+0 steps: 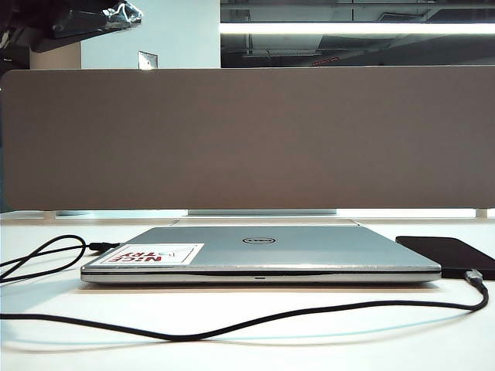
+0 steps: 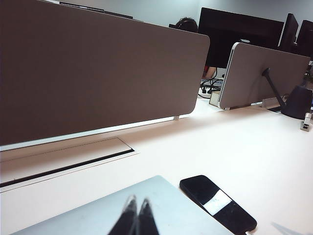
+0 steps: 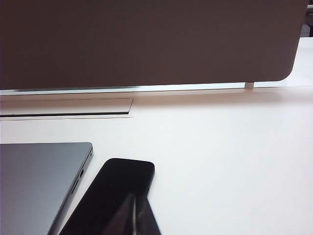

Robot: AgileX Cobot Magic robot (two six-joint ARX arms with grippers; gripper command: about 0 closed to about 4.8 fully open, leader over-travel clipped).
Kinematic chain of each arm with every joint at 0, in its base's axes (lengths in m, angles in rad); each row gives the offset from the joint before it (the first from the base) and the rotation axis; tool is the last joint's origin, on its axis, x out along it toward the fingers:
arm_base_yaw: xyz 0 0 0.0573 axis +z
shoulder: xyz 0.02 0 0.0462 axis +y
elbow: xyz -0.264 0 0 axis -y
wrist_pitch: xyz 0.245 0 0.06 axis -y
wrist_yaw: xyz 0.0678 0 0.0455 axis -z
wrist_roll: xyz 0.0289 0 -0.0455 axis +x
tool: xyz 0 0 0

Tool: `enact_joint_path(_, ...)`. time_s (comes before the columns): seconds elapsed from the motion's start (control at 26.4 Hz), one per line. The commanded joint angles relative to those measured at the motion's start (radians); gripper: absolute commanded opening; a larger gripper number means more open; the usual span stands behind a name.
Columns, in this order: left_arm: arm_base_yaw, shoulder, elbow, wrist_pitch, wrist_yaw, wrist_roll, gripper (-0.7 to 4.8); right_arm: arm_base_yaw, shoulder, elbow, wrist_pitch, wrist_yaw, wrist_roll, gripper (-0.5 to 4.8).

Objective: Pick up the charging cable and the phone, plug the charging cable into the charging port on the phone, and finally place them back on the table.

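A black phone (image 1: 448, 251) lies flat near the right edge of the white table (image 1: 247, 340), just beside a closed laptop (image 1: 263, 251). Only the exterior view shows the cable (image 1: 232, 325) at its end. The left gripper (image 2: 137, 215) hangs pinched shut and empty over the laptop, the right gripper (image 3: 138, 210) likewise over the phone.

Black phone (image 1: 448, 251); black charging cable (image 1: 232, 328); white table (image 1: 325, 340); silver laptop (image 1: 263, 251).

You see a glossy black phone (image 3: 115, 193), a brushed-metal silver laptop (image 1: 263, 251), a smooth white table (image 1: 309, 340) and a matt cloth-like divider (image 1: 247, 139).
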Motion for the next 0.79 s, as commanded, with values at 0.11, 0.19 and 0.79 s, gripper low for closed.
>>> enact_joint_path(0.11, 0.000, -0.005, 0.003, 0.012, 0.000, 0.004, -0.05, 0.000, -0.002, 0.005, 0.014, 0.001, 0.000, 0.23)
enact_joint_path(0.19, 0.002, -0.035, 0.002, 0.007, 0.000, 0.004, -0.05, 0.000, -0.002, 0.005, 0.014, 0.001, 0.000, 0.23)
enact_joint_path(0.79, 0.456, -0.615, -0.035, -0.466, 0.000, 0.048, -0.05, 0.000, -0.002, 0.005, 0.014, 0.001, 0.000, 0.23)
